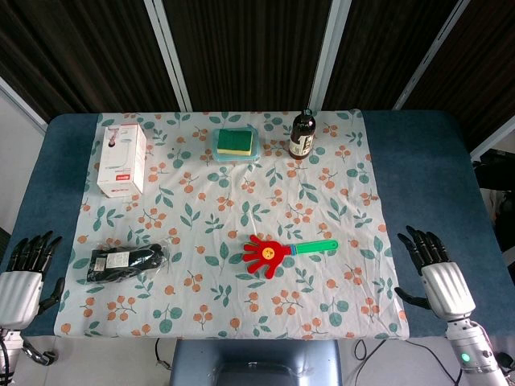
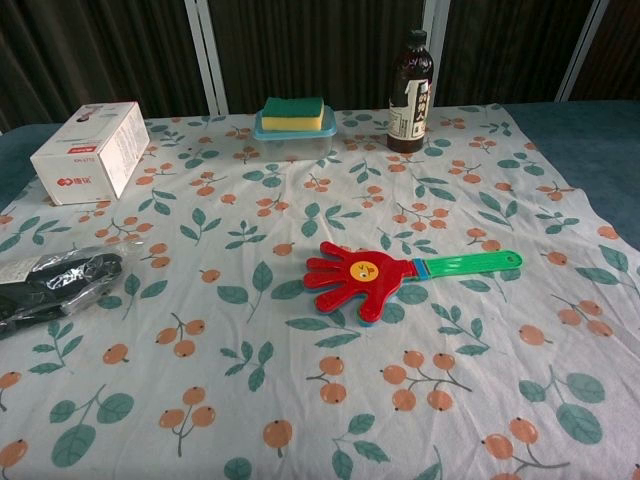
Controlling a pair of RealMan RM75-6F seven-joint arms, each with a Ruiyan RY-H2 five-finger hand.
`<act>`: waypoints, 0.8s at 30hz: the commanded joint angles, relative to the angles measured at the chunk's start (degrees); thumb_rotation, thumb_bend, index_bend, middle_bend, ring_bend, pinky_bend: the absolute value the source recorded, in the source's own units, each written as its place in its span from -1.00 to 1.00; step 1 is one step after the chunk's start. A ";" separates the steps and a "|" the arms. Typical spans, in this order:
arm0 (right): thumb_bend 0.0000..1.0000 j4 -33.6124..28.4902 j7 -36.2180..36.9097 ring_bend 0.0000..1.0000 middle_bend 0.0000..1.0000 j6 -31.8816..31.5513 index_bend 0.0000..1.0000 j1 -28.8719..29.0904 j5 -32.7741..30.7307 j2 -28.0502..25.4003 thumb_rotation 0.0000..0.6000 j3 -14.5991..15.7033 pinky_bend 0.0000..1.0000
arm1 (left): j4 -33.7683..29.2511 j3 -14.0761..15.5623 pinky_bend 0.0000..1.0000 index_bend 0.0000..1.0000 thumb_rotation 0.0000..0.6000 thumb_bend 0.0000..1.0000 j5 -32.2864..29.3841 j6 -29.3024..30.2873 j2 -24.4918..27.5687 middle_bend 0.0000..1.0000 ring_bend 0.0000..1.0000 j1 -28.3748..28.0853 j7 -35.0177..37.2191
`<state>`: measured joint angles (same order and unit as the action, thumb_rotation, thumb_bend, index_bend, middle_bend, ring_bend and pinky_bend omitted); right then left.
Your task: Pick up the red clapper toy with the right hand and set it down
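Observation:
The red clapper toy point(image 1: 269, 255) lies flat on the floral cloth, its red hand-shaped head to the left and its green handle point(image 1: 315, 247) pointing right. The chest view shows the clapper toy point(image 2: 362, 280) near the middle of the cloth, with its green handle point(image 2: 470, 264) angled to the right. My right hand point(image 1: 434, 269) hovers at the table's right edge, well to the right of the handle, fingers spread and holding nothing. My left hand point(image 1: 26, 269) stays at the table's left edge, fingers apart and empty. Neither hand appears in the chest view.
A white box point(image 1: 122, 158) stands at the back left. A clear container with a yellow-green sponge point(image 1: 234, 143) sits at the back middle, beside a dark bottle point(image 1: 302, 134). A black item in a plastic bag point(image 1: 127, 261) lies front left.

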<state>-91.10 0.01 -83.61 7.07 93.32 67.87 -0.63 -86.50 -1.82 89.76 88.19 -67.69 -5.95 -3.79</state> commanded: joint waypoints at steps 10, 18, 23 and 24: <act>-0.49 0.32 1.12 -1.00 -1.00 5.79 -1.00 3.73 2.04 4.12 1.00 1.25 -1.00 | -1.03 1.10 -0.99 -1.00 1.00 -0.11 2.37 1.62 1.53 -1.00 -1.00 0.73 3.29; -0.47 -3.85 -6.31 -1.00 -1.00 19.06 -0.51 13.48 -4.13 11.35 1.00 -4.31 -1.00 | -0.58 1.12 -0.99 -1.00 1.00 -0.11 2.04 0.42 2.61 -1.00 -1.00 0.24 6.37; -0.40 -3.64 -13.51 -1.00 -1.00 23.85 -0.26 17.30 -10.51 17.15 1.00 -6.86 -1.00 | -0.76 1.52 -0.99 -1.00 1.00 -0.11 2.31 0.28 3.36 -1.00 -1.00 0.37 7.65; -0.40 -3.34 -14.79 -1.00 -1.00 23.94 -0.24 17.64 -11.28 17.99 1.00 -7.12 -1.00 | -0.80 1.58 -0.99 -1.00 1.00 -0.11 2.44 0.28 3.46 -1.00 -1.00 0.36 7.82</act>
<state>-94.48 -11.45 -61.49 22.68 84.68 83.00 -6.14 -87.28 -0.28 92.15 88.47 -64.27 -5.60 3.99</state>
